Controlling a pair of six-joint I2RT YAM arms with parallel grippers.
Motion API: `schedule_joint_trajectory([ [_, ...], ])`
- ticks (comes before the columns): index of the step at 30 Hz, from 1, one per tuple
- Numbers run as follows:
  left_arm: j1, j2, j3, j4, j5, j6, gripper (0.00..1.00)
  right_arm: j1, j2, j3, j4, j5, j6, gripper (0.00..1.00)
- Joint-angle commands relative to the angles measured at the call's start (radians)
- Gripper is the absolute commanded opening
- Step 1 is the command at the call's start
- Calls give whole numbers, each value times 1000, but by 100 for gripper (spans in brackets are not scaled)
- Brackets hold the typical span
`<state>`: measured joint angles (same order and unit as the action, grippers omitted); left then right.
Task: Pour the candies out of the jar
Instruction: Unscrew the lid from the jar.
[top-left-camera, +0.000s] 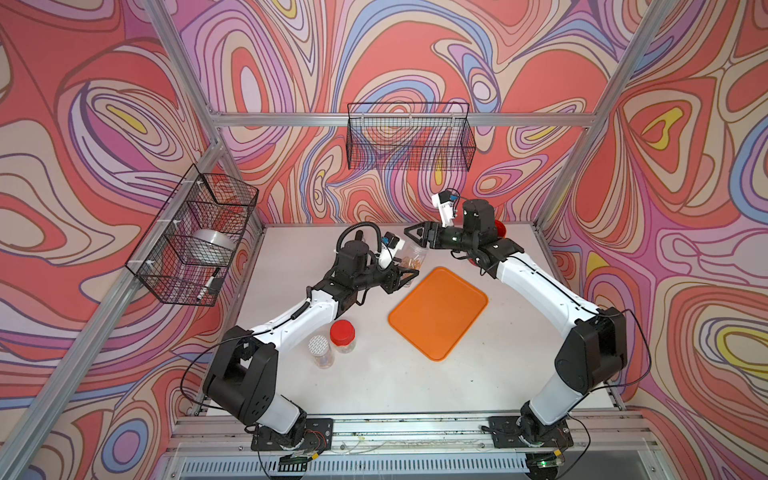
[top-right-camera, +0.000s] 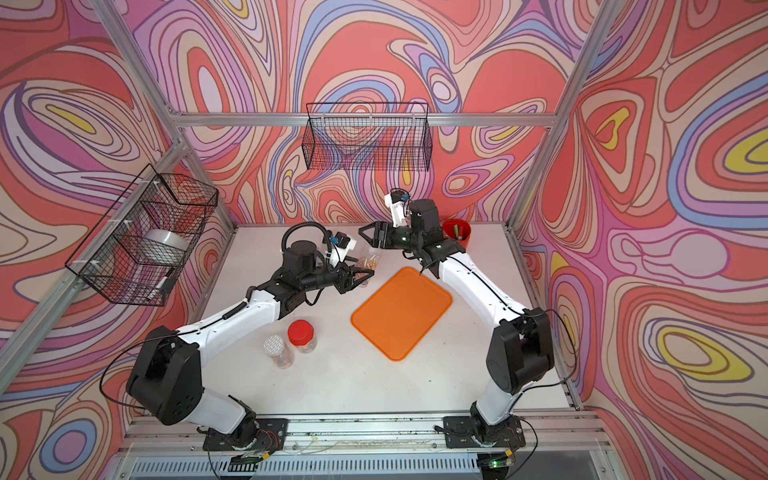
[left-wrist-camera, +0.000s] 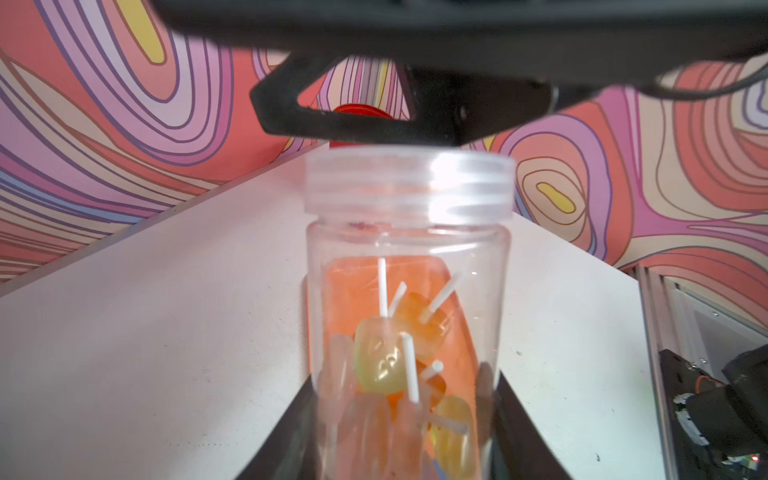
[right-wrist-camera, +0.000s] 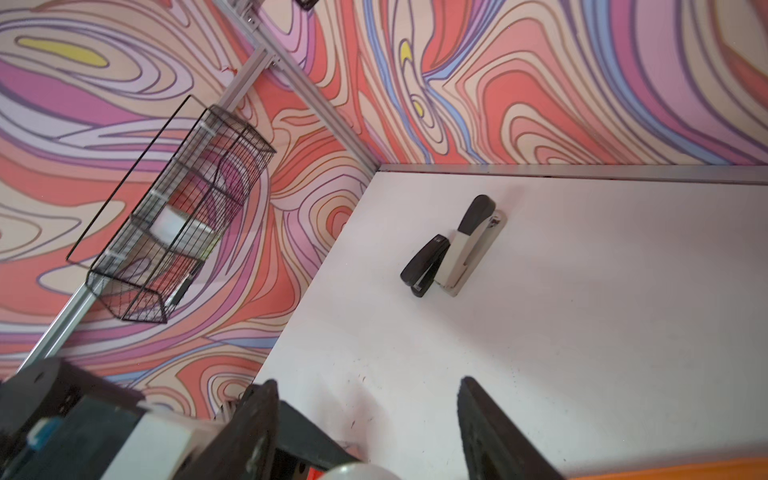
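Observation:
The jar (left-wrist-camera: 409, 232) is clear plastic with a translucent screw lid on it. It is held upright in the air just behind the orange tray in both top views (top-left-camera: 415, 254) (top-right-camera: 370, 259). My left gripper (left-wrist-camera: 405, 436) (top-left-camera: 409, 275) is shut on its lower body, one finger on each side. Inside lie the candies (left-wrist-camera: 382, 361), yellow and orange lollipops with thin white sticks. My right gripper (top-left-camera: 411, 237) (right-wrist-camera: 368, 386) hovers just above the jar's lid, open, with nothing between its fingers (left-wrist-camera: 332, 120).
The orange tray (top-left-camera: 438, 318) lies mid-table. A red-lidded jar (top-left-camera: 344, 336) and a white-topped jar (top-left-camera: 320, 349) stand front left by my left arm. A red cup (top-right-camera: 456, 232) stands back right. Two staplers (right-wrist-camera: 457, 249) lie back left. Wire baskets (top-left-camera: 409, 137) (top-left-camera: 195, 237) hang on the walls.

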<state>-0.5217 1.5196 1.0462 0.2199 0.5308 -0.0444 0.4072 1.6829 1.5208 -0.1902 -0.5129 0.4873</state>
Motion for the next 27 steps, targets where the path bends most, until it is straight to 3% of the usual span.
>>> schedule_joint_trajectory([
  [1, -22, -38, 26, -8, -91, 55, 0, 9, -10, 20, -61, 127, 37, 73],
  [5, -29, -45, 25, -7, -143, 56, 0, 32, -9, 33, -118, 199, 23, 73],
  [15, -41, -37, 31, -28, -228, 71, 0, 86, -29, -3, -132, 220, 45, 71],
  [21, -43, -35, 33, -33, -238, 69, 0, 93, -16, 4, -124, 208, 51, 62],
  [27, -43, -33, 31, -25, -236, 58, 0, 93, -11, -3, -110, 190, 50, 41],
])
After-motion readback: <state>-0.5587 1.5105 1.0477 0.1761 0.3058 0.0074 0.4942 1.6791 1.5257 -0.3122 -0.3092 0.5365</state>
